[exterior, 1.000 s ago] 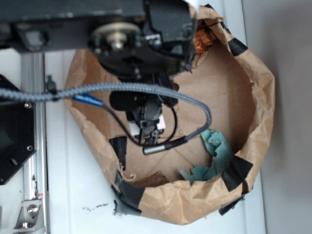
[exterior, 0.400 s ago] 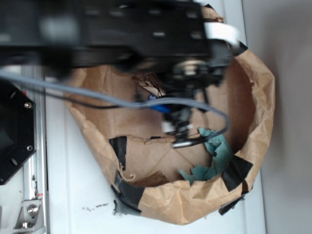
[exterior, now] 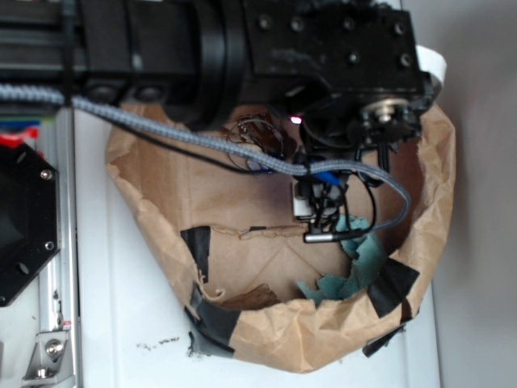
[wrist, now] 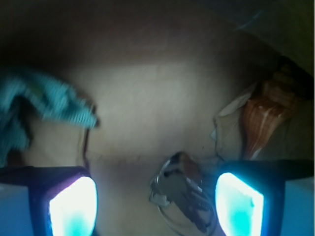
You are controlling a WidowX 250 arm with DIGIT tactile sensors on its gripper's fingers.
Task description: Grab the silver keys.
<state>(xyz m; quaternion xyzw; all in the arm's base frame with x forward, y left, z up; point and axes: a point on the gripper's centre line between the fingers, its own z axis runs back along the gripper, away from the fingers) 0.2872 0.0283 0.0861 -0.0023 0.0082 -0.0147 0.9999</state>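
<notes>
The silver keys (wrist: pixel 183 192) lie on the brown paper floor of the bag, a shiny bunch on thin wire rings. In the wrist view they sit low in the frame between my fingers, closer to the right pad (wrist: pixel 239 204) than to the left pad (wrist: pixel 74 209). My gripper (wrist: pixel 156 205) is open and holds nothing. In the exterior view the gripper (exterior: pixel 317 202) hangs inside the bag, and the key rings (exterior: pixel 257 136) show as thin loops to its upper left, partly under the arm.
The brown paper bag (exterior: pixel 438 186) has a crumpled rim patched with black tape (exterior: pixel 394 283). A torn teal scrap (exterior: pixel 359 260) lies right of the gripper, on the left in the wrist view (wrist: pixel 47 103). An orange seashell (wrist: pixel 266 115) lies against the wall on the right in the wrist view.
The arm has swung to the right across the bag, carrying the gripper from the left middle toward the teal scrap. The key rings have come out from under it.
</notes>
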